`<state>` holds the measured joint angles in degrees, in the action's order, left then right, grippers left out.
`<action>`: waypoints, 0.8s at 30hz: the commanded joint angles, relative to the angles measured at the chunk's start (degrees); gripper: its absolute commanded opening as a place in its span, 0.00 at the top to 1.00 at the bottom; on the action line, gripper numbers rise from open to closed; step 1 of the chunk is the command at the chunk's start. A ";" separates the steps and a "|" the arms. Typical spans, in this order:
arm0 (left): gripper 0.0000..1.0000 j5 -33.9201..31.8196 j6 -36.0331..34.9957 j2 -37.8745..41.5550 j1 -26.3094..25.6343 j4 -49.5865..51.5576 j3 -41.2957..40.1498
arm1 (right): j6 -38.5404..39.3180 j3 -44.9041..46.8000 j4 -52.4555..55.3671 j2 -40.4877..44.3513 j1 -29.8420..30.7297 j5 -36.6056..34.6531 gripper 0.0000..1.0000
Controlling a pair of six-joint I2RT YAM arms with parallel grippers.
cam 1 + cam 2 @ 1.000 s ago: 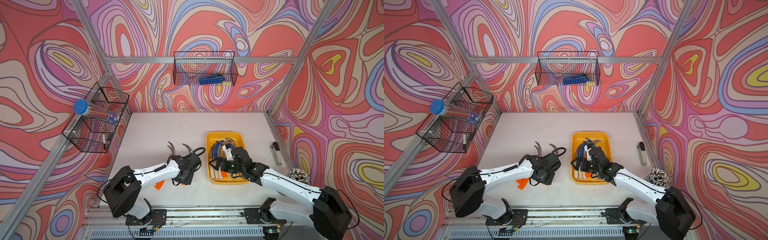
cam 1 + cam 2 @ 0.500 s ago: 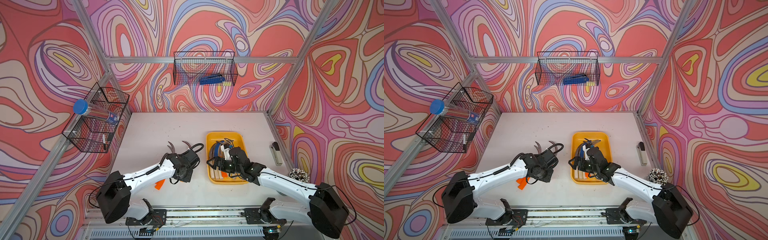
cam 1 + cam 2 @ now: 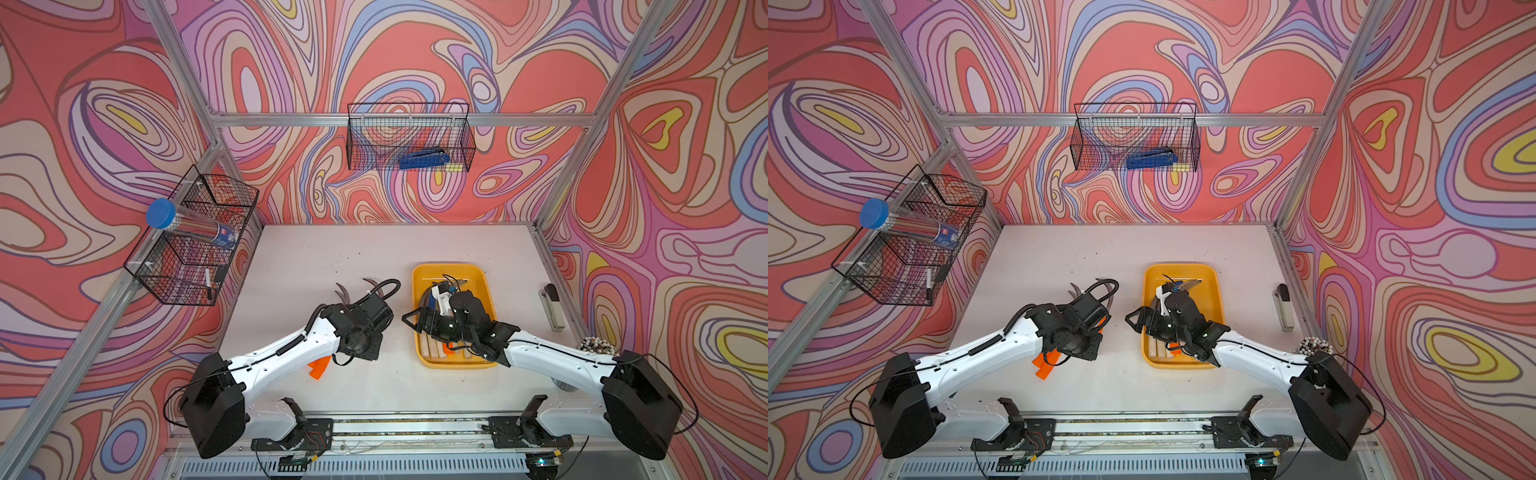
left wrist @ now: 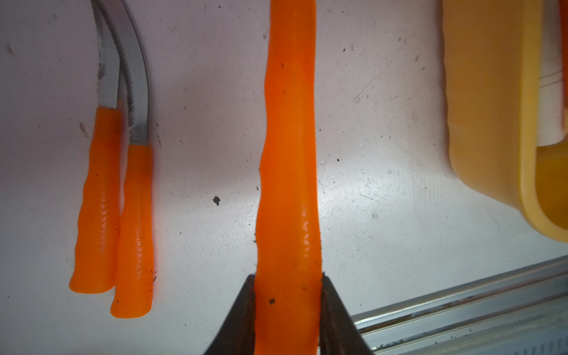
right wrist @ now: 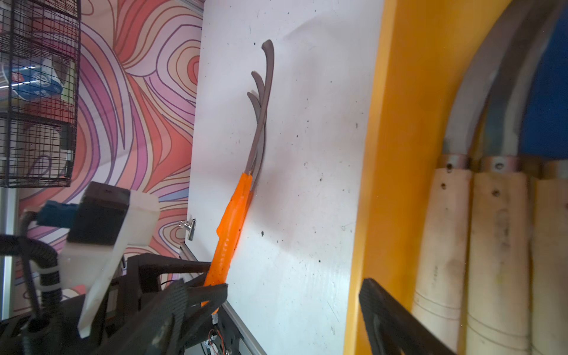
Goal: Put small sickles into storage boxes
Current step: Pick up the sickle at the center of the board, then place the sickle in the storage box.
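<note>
My left gripper [image 4: 289, 295] is shut on the orange handle of a small sickle [image 4: 289, 153], holding it above the white table. Two more orange-handled sickles [image 4: 101, 215] lie side by side on the table beside it; their handle ends [image 3: 320, 368] show in a top view. The yellow storage box [image 3: 478, 274] holds wooden-handled sickles [image 5: 498, 246] and a blue blade [image 5: 550, 92]. My right gripper [image 3: 422, 326] is open and empty, straddling the box's left rim [image 5: 399, 153], close to the left gripper.
A wire basket [image 3: 195, 232] with a blue-capped tube [image 3: 187, 224] hangs on the left wall. Another basket [image 3: 409, 137] on the back wall holds a blue tool [image 3: 424, 160]. A stapler [image 3: 552, 307] and a bead ball [image 3: 596, 347] sit at the table's right edge.
The right gripper has shifted left across the box toward the left gripper. The left arm has swung a little, still holding its sickle.
</note>
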<state>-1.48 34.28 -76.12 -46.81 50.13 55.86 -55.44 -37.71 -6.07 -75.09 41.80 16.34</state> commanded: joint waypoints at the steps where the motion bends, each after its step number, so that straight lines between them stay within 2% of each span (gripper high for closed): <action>1: 0.76 0.16 -0.63 1.36 0.42 1.31 1.45 | -2.01 -2.40 -4.07 -2.56 0.86 0.51 0.08; 17: 0.76 0.09 -1.33 1.76 0.84 1.79 2.55 | -7.48 -10.51 -15.71 -19.26 2.82 3.89 0.10; 24: 0.76 0.33 -1.46 2.02 0.92 1.80 2.68 | -10.50 -12.27 -22.87 -26.10 3.33 6.28 0.19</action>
<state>-1.04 33.23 -75.40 -46.13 50.22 56.60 -63.99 -48.38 -23.81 -99.61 44.47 21.08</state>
